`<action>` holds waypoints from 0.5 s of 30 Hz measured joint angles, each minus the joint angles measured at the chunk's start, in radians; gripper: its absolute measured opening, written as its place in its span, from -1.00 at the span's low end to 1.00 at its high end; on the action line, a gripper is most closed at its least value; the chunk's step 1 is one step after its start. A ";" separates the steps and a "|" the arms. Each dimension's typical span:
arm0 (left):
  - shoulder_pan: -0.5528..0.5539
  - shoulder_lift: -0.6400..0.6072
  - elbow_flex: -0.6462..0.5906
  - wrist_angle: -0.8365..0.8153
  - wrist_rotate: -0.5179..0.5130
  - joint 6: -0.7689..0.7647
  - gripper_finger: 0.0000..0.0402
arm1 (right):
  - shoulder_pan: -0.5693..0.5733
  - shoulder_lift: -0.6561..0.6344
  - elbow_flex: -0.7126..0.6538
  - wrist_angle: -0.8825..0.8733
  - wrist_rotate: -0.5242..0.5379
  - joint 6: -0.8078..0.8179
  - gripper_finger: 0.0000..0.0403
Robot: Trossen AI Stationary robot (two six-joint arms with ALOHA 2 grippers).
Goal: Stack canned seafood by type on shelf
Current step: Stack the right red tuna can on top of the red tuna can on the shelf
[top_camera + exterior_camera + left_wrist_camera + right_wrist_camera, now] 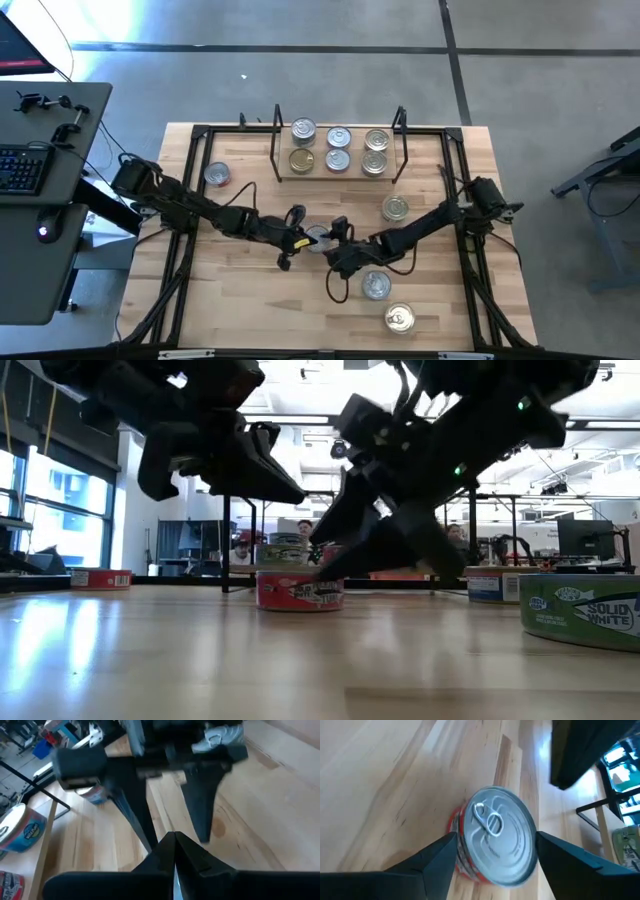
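Cans are lying in several places on the table. Nearest the front edge, a gold-lidded can is standing alone, and a silver-lidded can is sitting just behind it. In the middle of the table, a red can is standing upright between the two arms. The right gripper is hanging at its right side with the fingers part open, not around it; whether they are touching its wall I cannot tell. The left gripper is hovering just beside this can, on the other side, and its fingers are pressed together with nothing between them. Farther back, one can is resting near the right side and another red can is sitting near the left side. At the back, the shelf is holding six cans in two rows of three, all upright and close together.
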 joint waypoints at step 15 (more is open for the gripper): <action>-0.003 0.028 0.000 -0.077 0.121 -0.003 -0.86 | 0.096 -0.039 0.031 -0.067 0.240 0.195 0.30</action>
